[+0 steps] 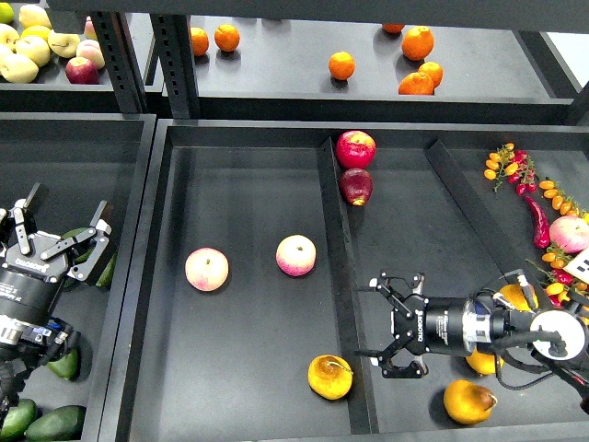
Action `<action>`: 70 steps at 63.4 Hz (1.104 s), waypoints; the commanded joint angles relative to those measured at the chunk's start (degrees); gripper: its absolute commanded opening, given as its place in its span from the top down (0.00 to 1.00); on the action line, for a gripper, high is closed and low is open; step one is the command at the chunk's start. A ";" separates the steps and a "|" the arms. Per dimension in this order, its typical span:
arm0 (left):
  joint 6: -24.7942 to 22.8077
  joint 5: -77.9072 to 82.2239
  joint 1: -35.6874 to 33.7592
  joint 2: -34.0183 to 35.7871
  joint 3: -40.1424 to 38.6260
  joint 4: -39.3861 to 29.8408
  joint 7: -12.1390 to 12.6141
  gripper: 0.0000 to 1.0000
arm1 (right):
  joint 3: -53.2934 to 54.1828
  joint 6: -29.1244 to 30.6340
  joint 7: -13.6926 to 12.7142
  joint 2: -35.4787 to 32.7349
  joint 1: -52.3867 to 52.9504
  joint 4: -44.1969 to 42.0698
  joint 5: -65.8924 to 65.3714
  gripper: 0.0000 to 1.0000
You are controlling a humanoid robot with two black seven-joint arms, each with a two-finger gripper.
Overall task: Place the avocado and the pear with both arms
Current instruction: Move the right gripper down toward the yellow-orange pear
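Observation:
Several dark green avocados lie in the left tray [138, 276]: one shows at the front [57, 422], one [66, 365] beside my left arm, and one [109, 271] peeks out by a finger. My left gripper [60, 235] is open, low over the avocados, and hides some of them. An orange-yellow pear [330, 377] lies in the middle tray by the divider [342, 276]. Another pear [470, 401] lies at the front of the right compartment. My right gripper [386, 324] is open and empty. It points left, just right of the divider and above the first pear.
Two pink-yellow apples [207, 269] [296, 255] lie in the middle tray. Two red apples [356, 148] [355, 185] sit at the divider's far end. Two more pears [485, 361] [517, 295] are half hidden by my right arm. Oranges [342, 64] are on the back shelf, tomatoes and a chili [538, 221] at the right.

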 commanded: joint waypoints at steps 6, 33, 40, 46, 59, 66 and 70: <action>0.00 0.07 0.04 0.00 0.54 -0.20 0.00 0.01 | -0.65 -0.03 0.00 2.34 0.03 -3.49 -0.24 0.00; 0.00 0.07 1.88 0.00 0.63 -0.11 0.00 0.01 | -0.30 0.06 0.00 8.67 0.47 -12.81 -0.42 0.00; 0.00 -0.02 1.88 0.00 0.63 -0.11 0.00 0.01 | -0.65 -0.03 0.00 9.11 0.47 -13.51 -0.33 0.00; 0.00 0.07 1.88 0.00 0.63 -0.11 0.00 0.01 | -0.74 -0.03 0.00 9.72 0.47 -14.39 -0.33 0.00; 0.00 -0.02 1.88 0.00 0.81 -0.11 0.00 0.01 | -0.39 -0.11 0.00 12.09 0.56 -17.81 -0.24 0.01; 0.00 0.07 1.88 0.00 0.81 -0.11 0.00 0.01 | -0.21 -0.11 0.00 13.50 0.65 -19.75 -0.24 0.01; 0.00 0.07 1.88 0.00 0.81 -0.11 0.00 0.01 | -0.21 -0.11 0.00 14.21 0.65 -20.80 -0.15 0.01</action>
